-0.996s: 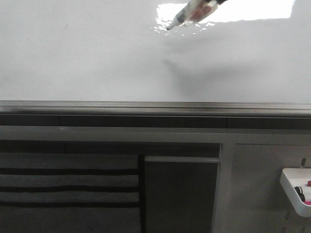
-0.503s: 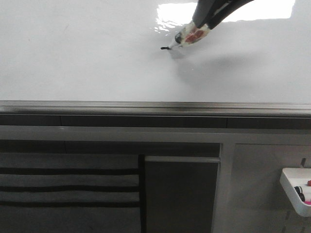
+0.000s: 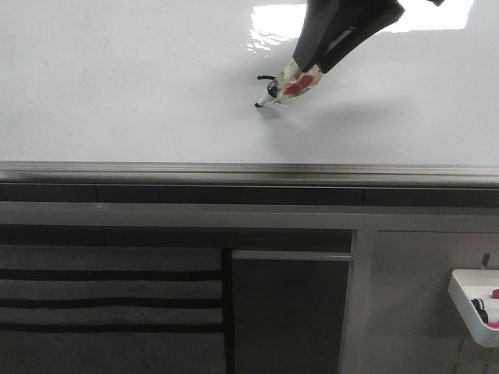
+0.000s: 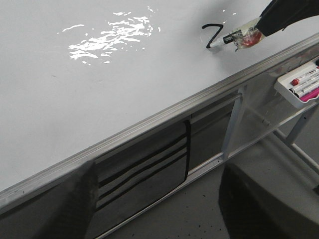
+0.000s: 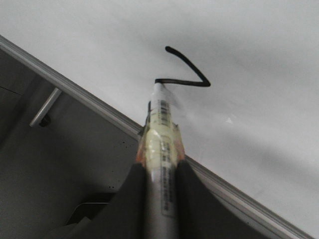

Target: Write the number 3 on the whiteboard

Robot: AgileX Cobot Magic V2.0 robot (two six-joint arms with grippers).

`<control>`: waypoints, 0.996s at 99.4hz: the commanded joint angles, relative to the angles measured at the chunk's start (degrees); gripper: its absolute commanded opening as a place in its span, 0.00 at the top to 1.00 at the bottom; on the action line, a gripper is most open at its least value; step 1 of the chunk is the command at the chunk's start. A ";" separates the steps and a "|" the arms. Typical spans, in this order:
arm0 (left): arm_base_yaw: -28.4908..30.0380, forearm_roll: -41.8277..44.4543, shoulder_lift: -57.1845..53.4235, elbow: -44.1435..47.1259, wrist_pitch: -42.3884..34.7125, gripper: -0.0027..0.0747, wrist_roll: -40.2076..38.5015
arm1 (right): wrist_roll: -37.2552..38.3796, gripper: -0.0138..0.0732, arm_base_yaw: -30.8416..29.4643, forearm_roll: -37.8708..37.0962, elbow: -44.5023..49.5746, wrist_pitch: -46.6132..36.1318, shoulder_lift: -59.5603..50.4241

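Observation:
The whiteboard (image 3: 117, 93) is glossy white and fills the upper front view. On it is a black zigzag stroke (image 3: 266, 78), the pointed top of the number 3 (image 5: 187, 69), also in the left wrist view (image 4: 212, 32). My right gripper (image 5: 162, 186) is shut on a clear marker (image 5: 162, 134) with a red and yellow label (image 3: 296, 82). The marker's tip (image 3: 258, 104) touches the board at the stroke's lower end. My left gripper (image 4: 164, 209) hangs open below the board's edge with nothing between its dark fingers (image 4: 75, 204).
A grey metal rail (image 3: 249, 170) runs along the board's near edge, with grey cabinet panels (image 3: 288, 312) below. A white tray (image 3: 475, 304) of markers (image 4: 304, 82) hangs at the lower right. Bright glare (image 3: 437, 15) sits at the board's top.
My right gripper has come down the board with the marker. The tip met the board, drew a short horizontal line, then a diagonal down to the left.

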 commanded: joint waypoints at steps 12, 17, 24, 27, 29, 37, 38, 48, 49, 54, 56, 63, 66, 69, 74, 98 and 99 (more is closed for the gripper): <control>0.22 -2.08 0.10 -1.39 -3.51 0.35 -0.62 | 0.54 0.91 -2.55 -4.34 -1.49 1.41 -2.88; 0.22 -2.08 0.10 -1.39 -3.51 0.35 -0.62 | 0.54 0.91 -2.55 -4.34 -1.35 3.97 -2.99; 0.22 -2.08 0.10 -1.39 -3.51 0.35 -0.62 | 0.54 0.91 -1.93 -3.60 0.14 4.23 -2.44; 0.22 -2.08 0.10 -1.39 -3.51 0.35 -0.62 | 0.54 0.91 -1.44 -3.60 0.82 3.43 -2.10; 0.22 -2.08 0.10 -1.39 -3.51 0.35 -0.62 | 0.54 0.91 -1.09 -3.40 1.29 2.50 -1.79; 0.22 -2.08 0.10 -1.39 -3.51 0.35 -0.62 | 0.54 0.91 0.48 -2.94 1.68 -1.28 -0.05; 0.22 -2.08 0.10 -1.39 -3.51 0.35 -0.62 | 0.54 0.91 0.82 -2.79 1.67 -2.05 0.29; 0.22 -2.08 0.10 -1.39 -3.51 0.35 -0.62 | 0.54 0.91 2.77 -2.53 0.57 -7.72 2.05; 0.22 -2.08 0.10 -1.39 -3.51 0.35 -0.62 | 0.54 0.91 2.78 -2.53 0.30 -7.92 2.18; 0.22 -2.08 0.10 -1.39 -3.51 0.35 -0.62 | 0.54 0.91 3.27 -2.40 -0.91 -8.74 2.21; 0.22 -2.08 0.10 -1.39 -3.51 0.35 -0.62 | 0.54 0.91 3.43 -2.03 -1.54 -8.74 2.06; 0.22 -2.08 0.10 -1.39 -3.51 0.35 -0.62 | 0.54 0.91 4.09 -1.63 -3.44 -7.23 0.76; 0.22 -2.08 0.10 -1.39 -3.51 0.35 -0.62 | 0.20 0.91 4.64 -1.63 -3.72 -6.00 -0.14; 0.22 -2.08 0.10 -1.39 -3.51 0.35 -0.62 | -0.43 0.91 5.10 -1.63 -3.72 -5.10 -1.38; 0.22 -2.08 0.10 -1.39 -3.51 0.35 -0.62 | -2.02 0.91 5.97 -1.63 -3.48 -3.24 -3.73; 0.22 -2.08 0.10 -1.39 -3.51 0.35 -0.62 | -3.72 0.91 8.64 -1.63 2.64 -2.05 -16.52; 0.22 -2.08 0.10 -1.39 -3.51 0.35 -0.62 | -3.72 0.91 8.64 -1.63 3.11 -2.05 -17.14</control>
